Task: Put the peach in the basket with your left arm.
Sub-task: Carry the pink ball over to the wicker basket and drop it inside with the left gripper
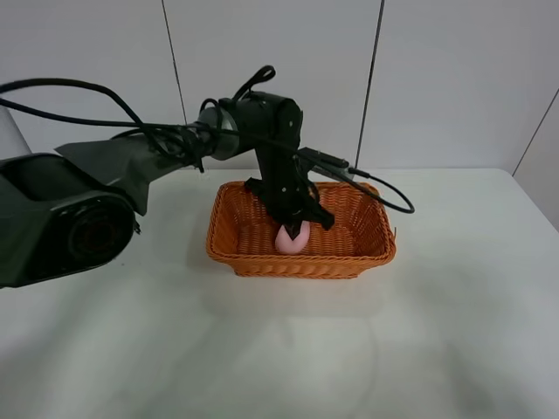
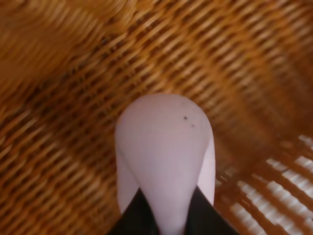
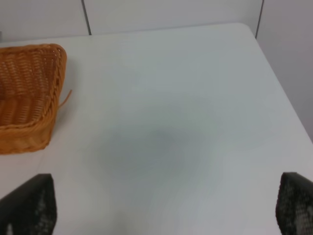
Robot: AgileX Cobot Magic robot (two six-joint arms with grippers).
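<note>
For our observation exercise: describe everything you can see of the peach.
The peach is a small, pale pink, matte, rounded lump with a crease and a few dark specks. The left claw grips it from both sides, holding it low inside the orange woven basket, near its front wall. Whether it touches the basket floor cannot be told.

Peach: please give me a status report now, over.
Left gripper shut on peach, low inside basket. Right gripper open above table, beside basket. Nothing blocking the release.

peach half hidden behind left gripper, basket cut by right wrist view's edge
</note>
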